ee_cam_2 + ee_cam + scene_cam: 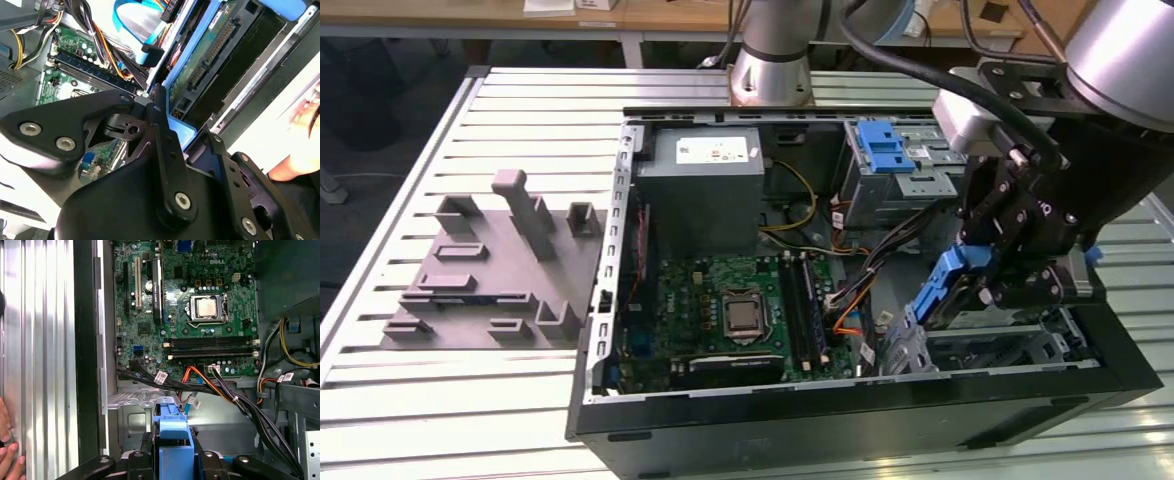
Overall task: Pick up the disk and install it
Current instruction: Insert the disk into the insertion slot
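slatted table (480, 400), open computer case (854, 420); tool (994, 290) clamped on disk (945, 290), above drive bay.

A slatted metal table (440, 400) of pale ribbed panels spans the exterior view. At center and right, 1 open black computer case (854, 425) lies directly on it. At left, 1 grey fixture block (494, 270) with upright posts rests on the slats. At top center, the arm's base (774, 75) stands on it.

Disk (947, 290) in hand (1014, 270) above drive bay — motherboard (734, 305) toward exterior view's left
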